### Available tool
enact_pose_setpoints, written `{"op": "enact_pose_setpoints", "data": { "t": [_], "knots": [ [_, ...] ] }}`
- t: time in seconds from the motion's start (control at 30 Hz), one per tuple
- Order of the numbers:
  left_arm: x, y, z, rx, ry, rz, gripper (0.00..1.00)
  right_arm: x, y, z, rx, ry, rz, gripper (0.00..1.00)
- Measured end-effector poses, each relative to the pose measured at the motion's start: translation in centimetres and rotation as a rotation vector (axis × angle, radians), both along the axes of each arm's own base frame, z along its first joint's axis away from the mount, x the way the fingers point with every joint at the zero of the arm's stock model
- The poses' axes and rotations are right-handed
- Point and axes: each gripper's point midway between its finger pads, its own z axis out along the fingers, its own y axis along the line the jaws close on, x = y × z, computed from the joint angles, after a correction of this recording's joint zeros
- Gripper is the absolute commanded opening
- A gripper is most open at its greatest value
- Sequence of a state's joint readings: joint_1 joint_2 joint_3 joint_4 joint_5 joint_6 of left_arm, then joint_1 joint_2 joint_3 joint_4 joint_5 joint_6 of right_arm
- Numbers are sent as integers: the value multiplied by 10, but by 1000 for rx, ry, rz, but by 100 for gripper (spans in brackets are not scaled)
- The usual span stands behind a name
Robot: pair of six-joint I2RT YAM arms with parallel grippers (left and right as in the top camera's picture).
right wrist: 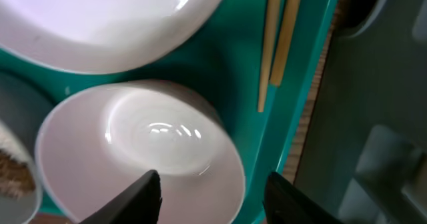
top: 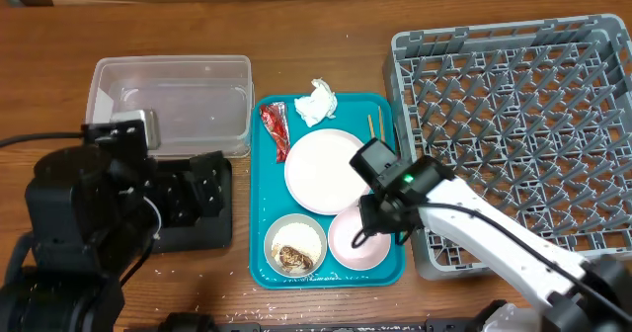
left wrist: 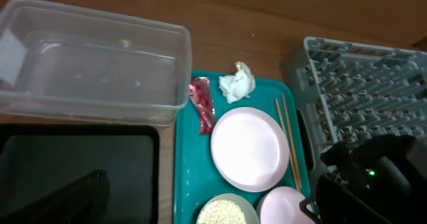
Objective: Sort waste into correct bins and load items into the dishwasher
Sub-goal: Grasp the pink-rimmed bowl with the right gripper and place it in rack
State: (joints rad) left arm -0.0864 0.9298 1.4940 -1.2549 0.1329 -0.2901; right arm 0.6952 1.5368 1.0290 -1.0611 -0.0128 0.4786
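Teal tray (top: 259,174), centre of the table:
- Round pale plate (top: 321,169), lying flat. The right arm covers its right edge in the overhead view.
- Pink bowl (right wrist: 143,151), upright at the tray's near right corner, just beside the plate.
- White bowl (top: 295,245) with rice and a brown lump, left of the pink bowl.
- Crumpled napkin (top: 317,102) and red wrapper (top: 274,129), at the far end.
- Two chopsticks (left wrist: 288,141), along the right edge, partly under the arm from overhead.

Clear tub (top: 168,105): left of the tray, upright.

Black tray (left wrist: 80,164): nearer than the tub, mostly hidden beneath the left arm.

Dish rack (top: 523,124): right of the tray, cut off at the picture's edge.

Right claw (right wrist: 213,194): fingers half open, closing, and gripping nothing yet. They seem to straddle the pink bowl's right rim, but contact is unclear.

Left claw (top: 207,184): above the black tray, fully open.
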Motion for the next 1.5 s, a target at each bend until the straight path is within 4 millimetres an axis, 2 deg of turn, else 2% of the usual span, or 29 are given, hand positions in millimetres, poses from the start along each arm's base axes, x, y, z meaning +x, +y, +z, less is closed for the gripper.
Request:
{"op": "enact_pose_setpoints", "data": {
  "t": [0.07, 0.1, 0.17, 0.23, 0.3, 0.53, 0.6, 0.73, 0.9, 0.97, 1.07, 1.13, 1.17, 1.2, 1.33, 1.43, 1.5],
  "knots": [
    [-1, 3, -5, 11, 26, 16, 100, 0, -2, -10, -33, 22, -6, 43],
    [-1, 4, -8, 17, 40, 22, 100, 0, -4, -16, -52, 34, -5, 36],
    [1, 6, -12, 24, 59, 29, 100, -1, -6, -23, -73, 54, -12, 29],
    [2, 7, -15, 29, 76, 35, 100, -2, -7, -28, -89, 67, -14, 15],
    [3, 7, -18, 31, 87, 37, 100, -2, -8, -30, -96, 69, -18, 4],
    [2, 8, -20, 36, 97, 41, 100, -4, -14, -26, -122, 72, -46, 4],
    [3, 8, -20, 36, 100, 41, 100, -4, -21, -19, -158, 62, -67, 4],
    [4, 8, -21, 37, 104, 41, 100, 10, -29, 10, -193, -30, -114, 4],
    [4, 8, -21, 37, 104, 42, 100, 46, -29, 77, -128, -287, -184, 4],
    [4, 9, -21, 38, 104, 44, 100, 57, -44, 114, -125, -442, -272, 4],
    [4, 9, -21, 36, 104, 46, 100, 64, -73, 155, -144, -632, -400, 4],
    [4, 9, -21, 36, 105, 46, 100, 68, -106, 187, -183, -786, -532, 4],
    [4, 9, -21, 36, 104, 46, 100, 70, -120, 195, -210, -827, -584, 4],
    [4, 9, -21, 36, 105, 46, 100, 72, -133, 200, -237, -855, -627, 4],
    [4, 9, -21, 36, 105, 46, 100, 79, -209, 212, -426, -920, -884, 4],
    [4, 9, -21, 35, 104, 47, 100, 83, -254, 209, -523, -911, -1043, 4],
    [4, 9, -21, 33, 106, 49, 100, 87, -275, 202, -567, -893, -1106, 4]
  ]
}}
